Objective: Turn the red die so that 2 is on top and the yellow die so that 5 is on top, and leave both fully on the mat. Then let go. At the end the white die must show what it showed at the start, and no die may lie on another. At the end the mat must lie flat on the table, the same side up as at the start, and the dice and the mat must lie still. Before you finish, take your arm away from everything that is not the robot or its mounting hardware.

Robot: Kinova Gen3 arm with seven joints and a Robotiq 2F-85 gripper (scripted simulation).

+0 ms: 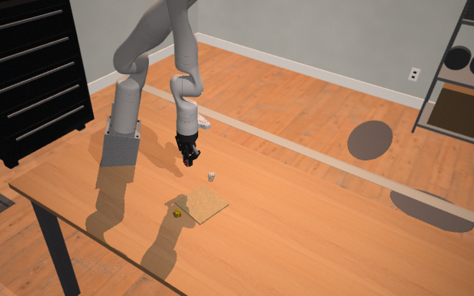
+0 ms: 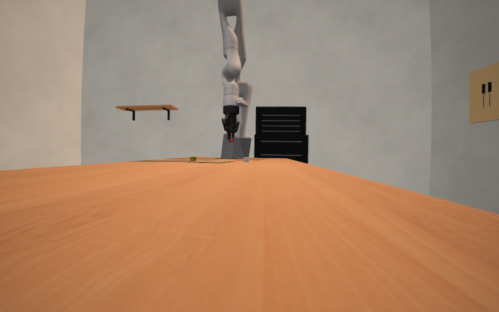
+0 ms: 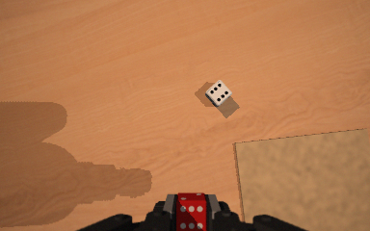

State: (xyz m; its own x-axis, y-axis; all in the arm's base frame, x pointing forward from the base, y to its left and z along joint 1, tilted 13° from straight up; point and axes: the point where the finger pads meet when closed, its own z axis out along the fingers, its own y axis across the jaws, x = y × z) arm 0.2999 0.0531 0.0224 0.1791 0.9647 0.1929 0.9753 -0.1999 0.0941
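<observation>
Nearest the top camera, the yellow die (image 1: 178, 213) lay on the tabletop (image 1: 314, 244) just off the mat's near-left edge, not on the mat (image 1: 202, 204) itself; its top face was too small to read. The mat lay flat, with no die on it. Just past its far corner stood the white die (image 3: 219, 92), on bare wood and showing six upward in the wrist view.

Beyond that, the end effector (image 1: 189, 161) hung well above the tabletop, its fingers clamped on the red die (image 3: 191, 218). The wrist view showed that die pinched between the fingertips, with a many-pipped face, probably six, turned toward the camera.

The step in hand appeared to be the carrying and reorienting of the red die; the yellow one looked untouched. The next move probably called for a wrist rotation, or a set-down and regrasp, to bring the two uppermost. Which face held the two could not be told. Then would come a descent over the mat, well inside its border and away from the white die, before the fingers parted.
</observation>
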